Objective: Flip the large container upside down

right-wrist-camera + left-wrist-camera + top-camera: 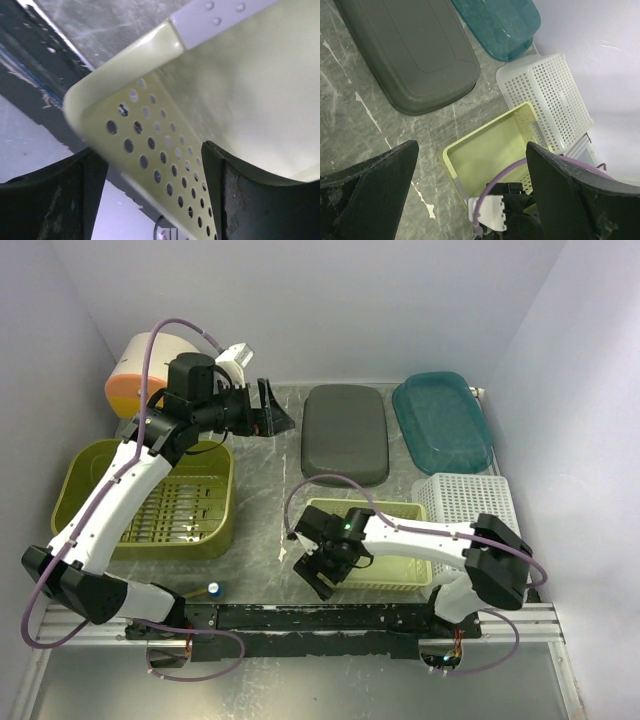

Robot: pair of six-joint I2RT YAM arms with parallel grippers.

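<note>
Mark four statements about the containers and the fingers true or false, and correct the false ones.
1. The large container stands open side up. True.
2. The grey container lies open side up. False: it lies bottom up.
3. The right fingers stand on either side of a perforated wall of the pale green tray. True.
4. The left fingers grip the large container. False: they stand open above the table, holding nothing.
</note>
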